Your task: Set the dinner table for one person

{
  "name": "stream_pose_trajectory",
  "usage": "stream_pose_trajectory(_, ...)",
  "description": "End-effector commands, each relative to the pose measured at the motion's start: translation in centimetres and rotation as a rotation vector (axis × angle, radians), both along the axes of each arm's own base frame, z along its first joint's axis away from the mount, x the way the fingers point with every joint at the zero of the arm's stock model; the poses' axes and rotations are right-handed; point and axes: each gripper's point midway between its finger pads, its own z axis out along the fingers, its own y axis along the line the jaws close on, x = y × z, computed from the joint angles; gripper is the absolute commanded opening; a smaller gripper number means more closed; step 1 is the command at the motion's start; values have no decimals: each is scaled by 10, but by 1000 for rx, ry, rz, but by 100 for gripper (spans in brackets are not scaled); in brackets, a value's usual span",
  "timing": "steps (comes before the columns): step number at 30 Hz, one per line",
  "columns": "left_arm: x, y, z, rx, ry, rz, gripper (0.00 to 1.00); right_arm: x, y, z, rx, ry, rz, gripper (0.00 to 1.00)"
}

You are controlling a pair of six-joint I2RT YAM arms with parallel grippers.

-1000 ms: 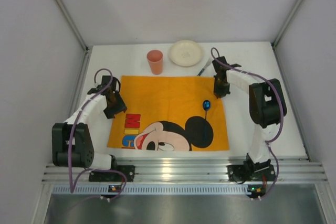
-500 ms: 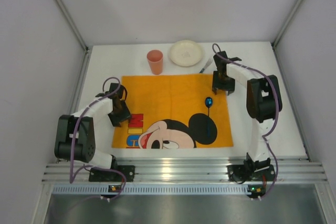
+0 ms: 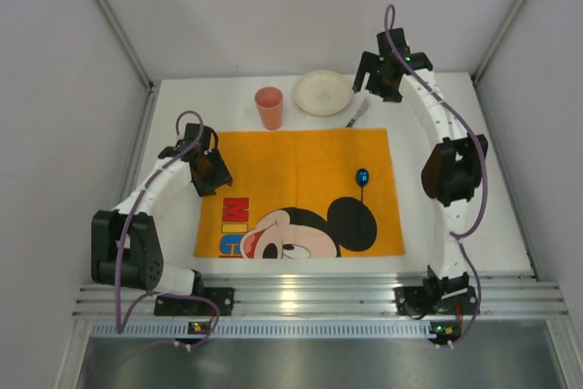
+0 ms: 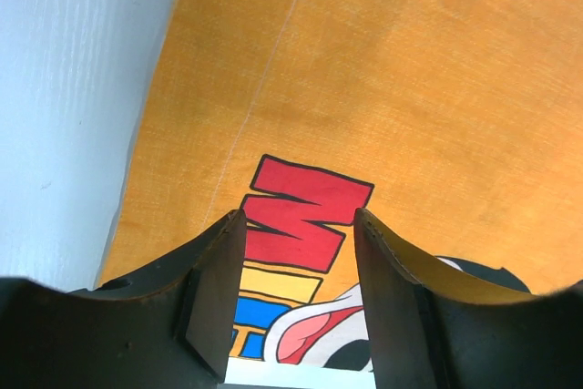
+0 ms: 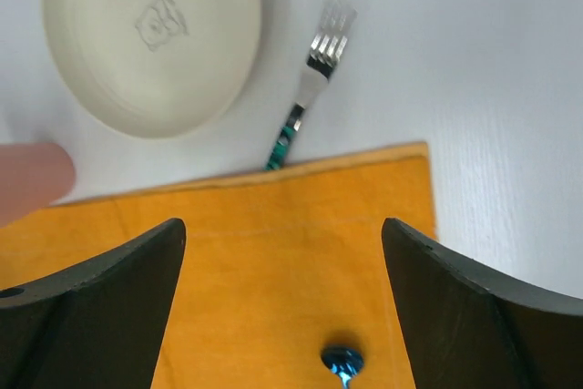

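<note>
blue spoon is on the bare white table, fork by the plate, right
No: the blue spoon lies on the orange mat, not the white table; the top external view shows it. The fork is by the plate.

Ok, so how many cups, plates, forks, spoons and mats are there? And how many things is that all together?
Pink cup: 1
Cream plate: 1
Fork: 1
Blue spoon: 1
Orange cartoon mat: 1
Total: 5 things on the white table
</note>
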Motion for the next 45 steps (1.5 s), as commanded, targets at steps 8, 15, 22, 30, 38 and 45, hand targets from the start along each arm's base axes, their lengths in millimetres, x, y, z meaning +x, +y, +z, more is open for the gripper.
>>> stream_pose_trajectory(8,4,-2,6,13,-9,-84,56,38,37,-107,118,157,-81,81)
stream_pose_trajectory(15,9,0,5,29,-17,-112,56,31,47,-137,67,201,-85,77)
stream_pose_trajectory(22,6,-1,0,11,-4,-132,56,31,58,-158,-35,216,-77,68)
stream_pose_trajectory(30,2,3,-11,-15,21,-134,56,34,52,-184,-90,230,-100,26)
stream_pose_trajectory(38,7,1,-15,-48,44,-151,56,39,23,-190,-74,244,-147,0)
stream_pose_trajectory(45,25,7,6,-9,6,-129,56,90,-30,-128,-16,2,-282,0)
